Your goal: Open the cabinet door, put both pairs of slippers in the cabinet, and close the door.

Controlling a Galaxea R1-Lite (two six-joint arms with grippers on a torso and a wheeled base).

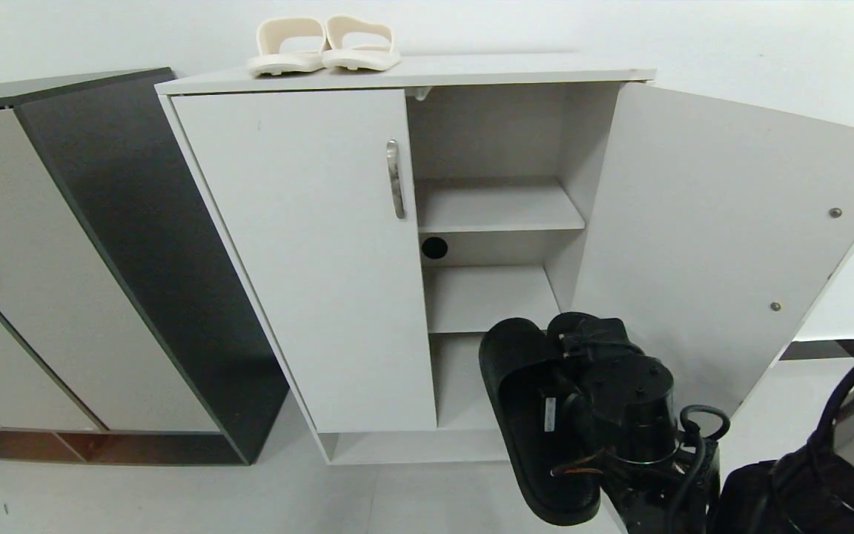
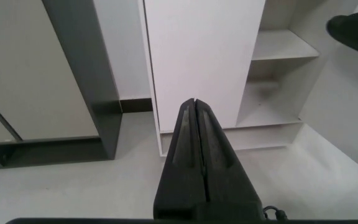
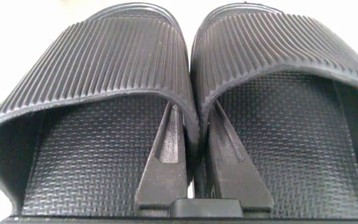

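- Black slippers (image 1: 538, 415) are hanging in the right gripper (image 3: 194, 109), its fingers pinching their inner edges together, just before the open right door (image 1: 709, 245) of the white cabinet (image 1: 308, 259).
- Cream slippers (image 1: 323, 46) are sitting on the cabinet top.
- Left gripper (image 2: 194, 102) is hovering empty, fingers pressed together.

The right arm (image 1: 631, 415) is black, with a grey part farther up. Its wrist is a fat round tube with a flat top, and little round screws dot that top. At 3 o'clock from it a black cable (image 1: 703, 423) curls in a loop. Farther that way a thick cable (image 1: 853, 378) bends in a big curve. The left end effector (image 2: 194, 102) has two long fingers (image 2: 185, 149), black and thin at the tip, each with a long dent. The right end effector (image 3: 193, 107) has two pointy fingers (image 3: 166, 162), black, on a black block.
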